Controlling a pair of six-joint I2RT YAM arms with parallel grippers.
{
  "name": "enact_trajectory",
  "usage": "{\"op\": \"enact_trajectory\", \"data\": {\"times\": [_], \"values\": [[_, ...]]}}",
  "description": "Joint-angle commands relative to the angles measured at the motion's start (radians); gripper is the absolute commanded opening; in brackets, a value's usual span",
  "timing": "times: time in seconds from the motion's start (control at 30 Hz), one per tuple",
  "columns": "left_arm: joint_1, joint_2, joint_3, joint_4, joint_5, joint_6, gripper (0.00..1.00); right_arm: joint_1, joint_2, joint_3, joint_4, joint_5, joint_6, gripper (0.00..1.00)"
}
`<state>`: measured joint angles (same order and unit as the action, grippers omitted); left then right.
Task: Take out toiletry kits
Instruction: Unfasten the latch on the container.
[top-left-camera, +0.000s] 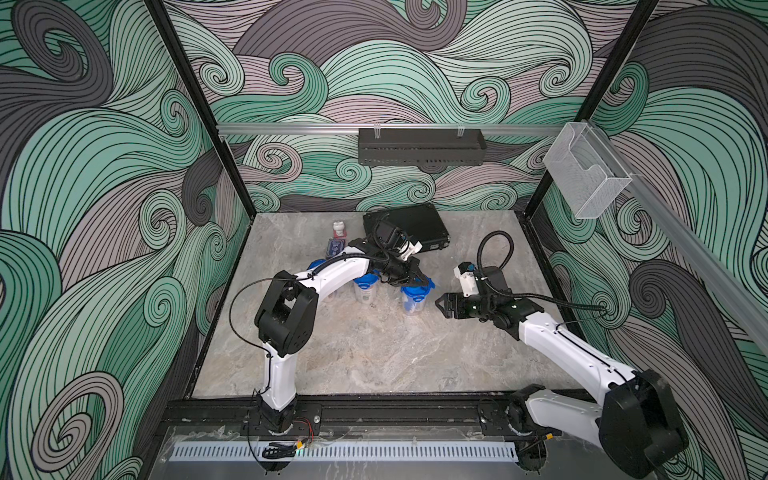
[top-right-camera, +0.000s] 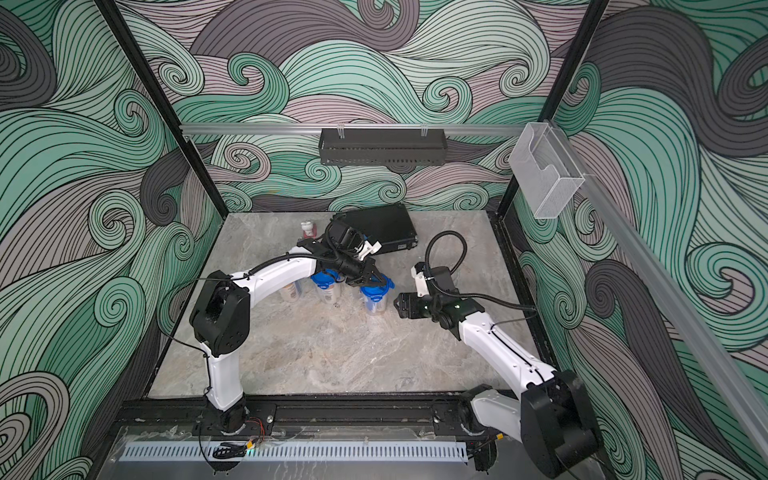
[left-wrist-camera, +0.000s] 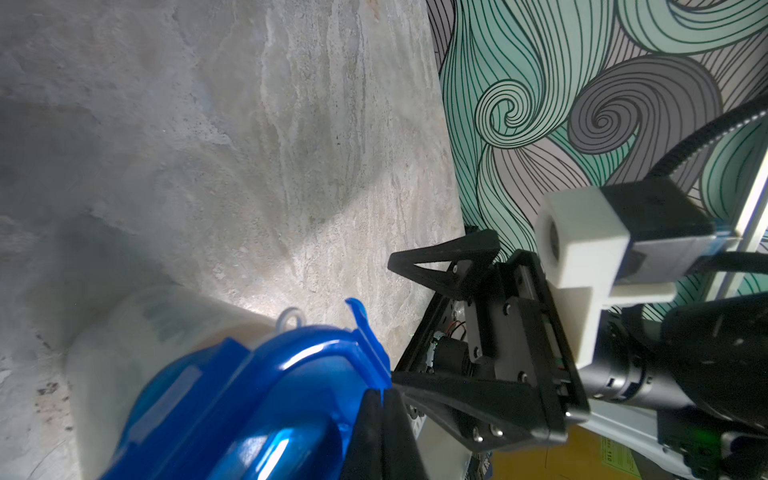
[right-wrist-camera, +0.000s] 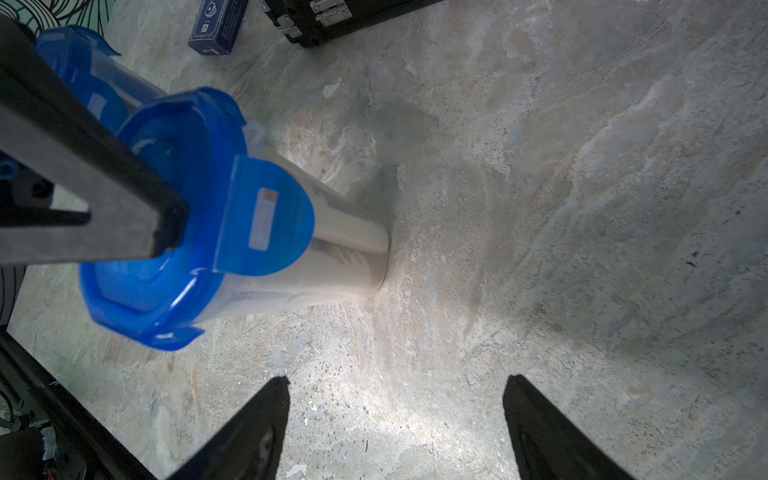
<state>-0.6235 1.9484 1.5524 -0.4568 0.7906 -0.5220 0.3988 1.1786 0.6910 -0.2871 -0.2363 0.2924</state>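
Three toiletry kits stand upright on the stone table as clear tumblers with blue clip-tab lids. In both top views one (top-left-camera: 320, 266) (top-right-camera: 291, 291) is half hidden behind my left arm, one (top-left-camera: 365, 286) (top-right-camera: 326, 286) is in the middle, and the right one (top-left-camera: 413, 299) (top-right-camera: 374, 301) is nearest my grippers. My left gripper (top-left-camera: 419, 280) (top-right-camera: 376, 280) (left-wrist-camera: 381, 399) is shut over the right tumbler's blue lid (left-wrist-camera: 249, 395) (right-wrist-camera: 166, 232). My right gripper (top-left-camera: 440, 305) (top-right-camera: 398, 305) (right-wrist-camera: 397, 384) stands open and empty just right of that tumbler.
A shut black briefcase (top-left-camera: 415, 224) (top-right-camera: 374, 226) lies at the back of the table. A dark-blue card box (top-left-camera: 336, 248) (right-wrist-camera: 218, 25) and a small white bottle (top-left-camera: 338, 228) sit to its left. Patterned walls close in three sides.
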Motion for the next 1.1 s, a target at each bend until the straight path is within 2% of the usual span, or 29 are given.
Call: {"op": "enact_trajectory", "data": {"times": [0.0,1.07], "values": [[0.006,0.008,-0.014,0.017,0.003,-0.023,0.00,-0.005,0.006,-0.002,0.017,-0.009,0.007,0.82],[0.050,0.072,-0.273,0.259,0.051,-0.077,0.00,-0.007,-0.028,0.007,0.032,-0.034,0.017,0.83]]}}
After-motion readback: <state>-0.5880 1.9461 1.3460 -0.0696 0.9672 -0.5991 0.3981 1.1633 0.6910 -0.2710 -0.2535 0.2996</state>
